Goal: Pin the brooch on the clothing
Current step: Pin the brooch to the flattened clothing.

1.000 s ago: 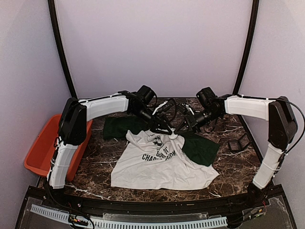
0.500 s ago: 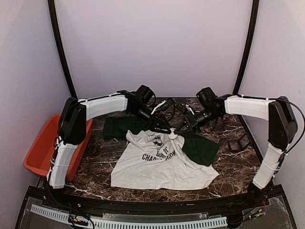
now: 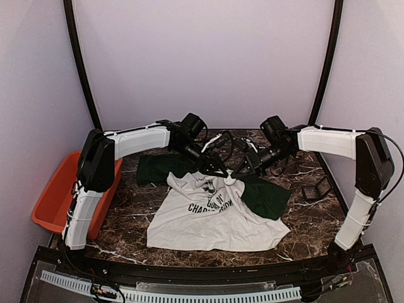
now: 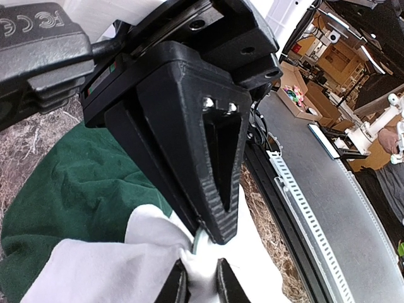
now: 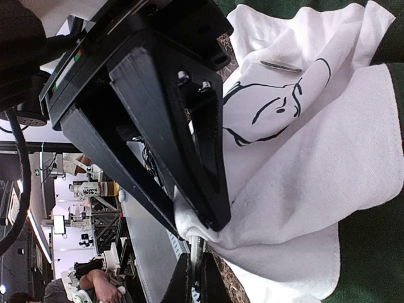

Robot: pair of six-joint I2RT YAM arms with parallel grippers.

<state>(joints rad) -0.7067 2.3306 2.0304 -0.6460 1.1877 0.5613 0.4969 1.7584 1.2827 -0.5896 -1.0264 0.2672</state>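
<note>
Left tool [image 4: 200,285] closed in, seemingly pinching clothing [image 4: 120,271].

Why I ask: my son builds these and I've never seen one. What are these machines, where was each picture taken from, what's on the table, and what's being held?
The machines are two robot arms, a left arm and a right arm, bolted at the near edge of a marble table. The wide picture looks down from above and behind them. The other two come from a camera on each wrist. On the table lies a white T-shirt with green sleeves, and an orange bin sits at the left. The left pincer pinches a fold of the white cloth. The right pincer is shut, with a fold of the same white cloth at its tips.
</note>
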